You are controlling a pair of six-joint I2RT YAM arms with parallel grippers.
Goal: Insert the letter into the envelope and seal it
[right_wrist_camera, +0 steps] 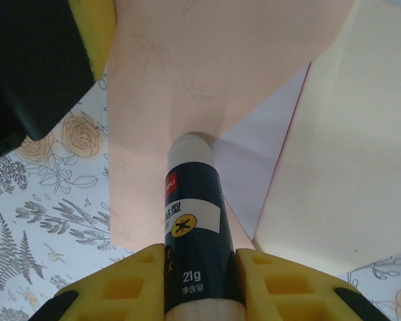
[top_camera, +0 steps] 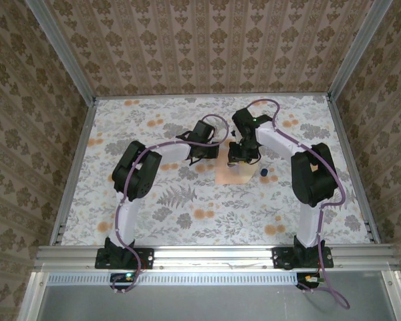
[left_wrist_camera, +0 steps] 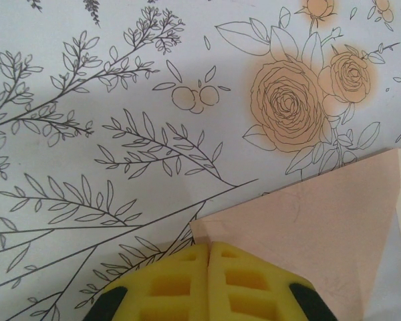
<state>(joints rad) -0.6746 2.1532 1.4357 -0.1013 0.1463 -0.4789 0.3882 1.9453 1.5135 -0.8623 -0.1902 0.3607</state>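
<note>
Pinching a glue stick (right_wrist_camera: pixel 194 221), the right gripper (right_wrist_camera: pixel 200 259) is holding its tip at the body of the envelope (right_wrist_camera: pixel 167 80) — thin, light paper, likely sliding or creasing under a push, best pinned at a corner. Just beside the flap the letter (right_wrist_camera: pixel 257 150) is peeking out. Farther on, the left gripper (left_wrist_camera: pixel 208 253) is sitting at the envelope's corner, jaws pressed together.

Both arms bend inward toward the envelope (left_wrist_camera: pixel 321 227). The left gripper (left_wrist_camera: pixel 208 246) presses down on its corner; the right gripper (right_wrist_camera: pixel 200 257) clamps a glue stick (right_wrist_camera: pixel 190 214) over it.
</note>
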